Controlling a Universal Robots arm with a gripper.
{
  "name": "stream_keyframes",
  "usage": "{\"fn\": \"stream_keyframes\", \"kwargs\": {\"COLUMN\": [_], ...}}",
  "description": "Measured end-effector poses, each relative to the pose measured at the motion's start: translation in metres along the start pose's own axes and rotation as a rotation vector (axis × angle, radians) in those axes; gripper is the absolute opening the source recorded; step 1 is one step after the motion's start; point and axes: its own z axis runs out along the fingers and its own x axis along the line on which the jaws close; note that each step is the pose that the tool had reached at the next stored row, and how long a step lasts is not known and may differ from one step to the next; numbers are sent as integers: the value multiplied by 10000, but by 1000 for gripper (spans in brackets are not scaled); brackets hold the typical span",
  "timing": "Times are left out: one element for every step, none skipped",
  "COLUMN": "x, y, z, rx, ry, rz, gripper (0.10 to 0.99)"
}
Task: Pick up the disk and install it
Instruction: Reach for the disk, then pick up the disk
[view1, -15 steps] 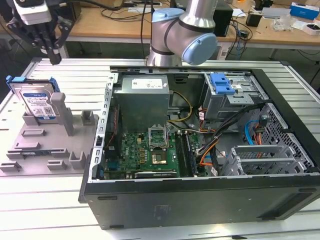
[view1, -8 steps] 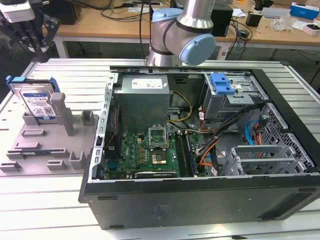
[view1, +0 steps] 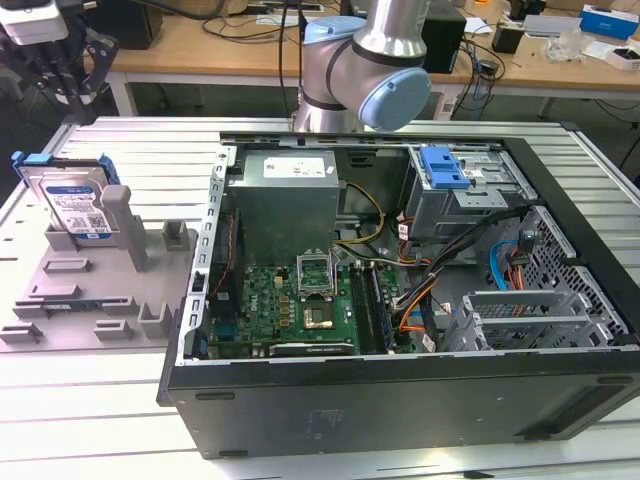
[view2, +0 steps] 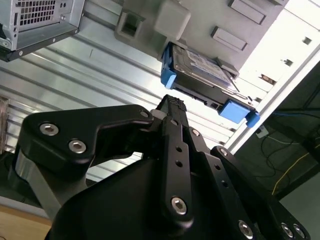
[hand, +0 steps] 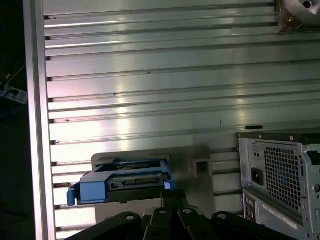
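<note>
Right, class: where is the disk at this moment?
The disk stands on edge in the grey fixture at the exterior view's left, outside the open computer case that lies to its right in that view.

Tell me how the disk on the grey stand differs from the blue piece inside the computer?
The disk stands on edge in its grey stand, outside the computer case; the blue latch piece lies flat on the drive cage inside. The disk is silver with a label, blue only at its edges and on the label; the latch piece is blue all over. Both have blue plastic.
</note>
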Motion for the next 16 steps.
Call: {"fn": "stream_keyframes", "kwargs": {"x": [2,3,4,6,7,9,11,14,15,16,18,21,22,22,22,22], "y": [0,0,0,0,-1,-1,-1,-1,-1,-1,-1,-2,-2,-2,-2,-2], "z": [0,0,0,0,0,0,0,0,0,0,0,0,0,-1,-1,-1], "rx": [0,0,0,0,0,0,0,0,0,0,0,-1,0,-1,2,8], "ry": [0,-1,0,0,0,0,0,0,0,0,0,0,0,1,3,3], "rz": [0,0,0,0,0,0,0,0,0,0,0,0,-4,-19,-46,-91], "gripper": [106,106,106,106,106,106,106,106,106,106,106,106,106,106,106,106]}}
